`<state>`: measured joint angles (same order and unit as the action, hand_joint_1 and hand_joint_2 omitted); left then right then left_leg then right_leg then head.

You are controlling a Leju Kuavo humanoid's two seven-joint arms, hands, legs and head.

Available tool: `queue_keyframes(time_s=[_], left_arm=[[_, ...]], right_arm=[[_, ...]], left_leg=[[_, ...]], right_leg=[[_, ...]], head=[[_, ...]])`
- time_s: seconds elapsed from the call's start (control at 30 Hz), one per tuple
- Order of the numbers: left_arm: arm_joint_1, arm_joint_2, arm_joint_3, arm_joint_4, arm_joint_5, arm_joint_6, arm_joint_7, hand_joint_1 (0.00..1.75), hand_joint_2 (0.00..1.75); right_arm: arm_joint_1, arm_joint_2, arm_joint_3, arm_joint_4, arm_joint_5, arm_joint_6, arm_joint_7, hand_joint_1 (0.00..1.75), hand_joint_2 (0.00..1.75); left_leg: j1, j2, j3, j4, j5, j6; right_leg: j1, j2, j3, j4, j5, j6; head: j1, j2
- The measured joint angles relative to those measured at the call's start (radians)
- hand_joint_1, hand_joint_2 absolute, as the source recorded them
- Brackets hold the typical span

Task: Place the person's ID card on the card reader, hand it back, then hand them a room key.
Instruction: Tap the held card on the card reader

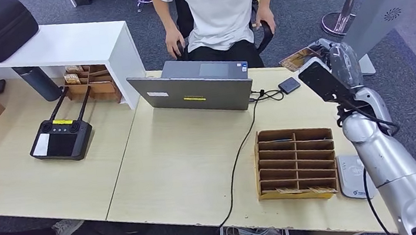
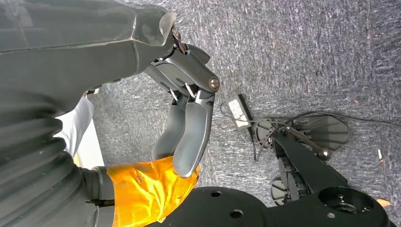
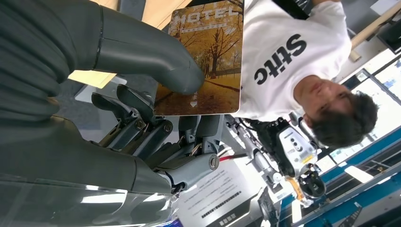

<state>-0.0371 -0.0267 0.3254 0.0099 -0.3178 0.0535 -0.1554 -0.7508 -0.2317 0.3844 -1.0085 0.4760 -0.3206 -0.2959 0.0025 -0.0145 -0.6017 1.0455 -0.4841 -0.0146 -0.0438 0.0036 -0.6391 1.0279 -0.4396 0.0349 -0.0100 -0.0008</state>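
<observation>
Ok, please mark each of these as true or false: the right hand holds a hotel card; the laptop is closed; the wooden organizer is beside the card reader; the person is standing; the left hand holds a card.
1. The right hand holds a hotel card: true.
2. The laptop is closed: false, it is open.
3. The wooden organizer is beside the card reader: true.
4. The person is standing: false, seated.
5. The left hand holds a card: false, it holds nothing.

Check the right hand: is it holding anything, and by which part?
Yes. The right hand holds a hotel room key card, thumb pressed on its printed face near one end, fingers behind it.
</observation>
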Motion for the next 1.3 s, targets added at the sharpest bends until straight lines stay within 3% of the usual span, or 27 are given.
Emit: queue_keyframes(time_s=[0.3,0.57,0.93,1.3], left_arm=[[0.009,-0.012,0.0,0.0,0.029,0.006,0.002,0.0,1.75],[0.019,-0.007,0.0,0.0,0.044,-0.028,0.005,0.0,1.75],[0.027,-0.007,0.0,0.0,0.089,-0.011,0.004,0.0,1.75],[0.035,-0.01,0.0,0.0,0.131,0.0,0.003,0.0,1.75]], right_arm=[[0.07,-0.115,-0.118,0.016,-0.062,-0.01,0.013,1.75,1.75],[0.236,-0.18,-0.312,0.038,-0.185,-0.014,-0.003,1.75,1.75],[0.486,-0.182,-0.506,-0.017,-0.233,0.023,-0.003,1.75,1.75],[0.706,-0.123,-0.563,-0.232,-0.29,0.064,0.016,1.75,1.75]], left_leg=[[0.0,-0.001,-0.001,0.0,-0.001,0.002],[0.001,-0.002,-0.001,0.0,-0.003,0.003],[0.001,-0.002,-0.001,-0.001,-0.005,0.004],[0.001,-0.001,0.0,-0.001,-0.006,0.004]], right_leg=[[0.0,-0.001,0.001,-0.003,0.0,0.0],[0.001,-0.002,0.002,-0.005,-0.001,0.002],[0.001,-0.002,0.003,-0.005,-0.003,0.002],[0.001,-0.001,0.003,-0.005,-0.004,0.002]], head=[[0.0,0.0],[0.0,0.0],[0.0,0.0],[0.0,0.0]])
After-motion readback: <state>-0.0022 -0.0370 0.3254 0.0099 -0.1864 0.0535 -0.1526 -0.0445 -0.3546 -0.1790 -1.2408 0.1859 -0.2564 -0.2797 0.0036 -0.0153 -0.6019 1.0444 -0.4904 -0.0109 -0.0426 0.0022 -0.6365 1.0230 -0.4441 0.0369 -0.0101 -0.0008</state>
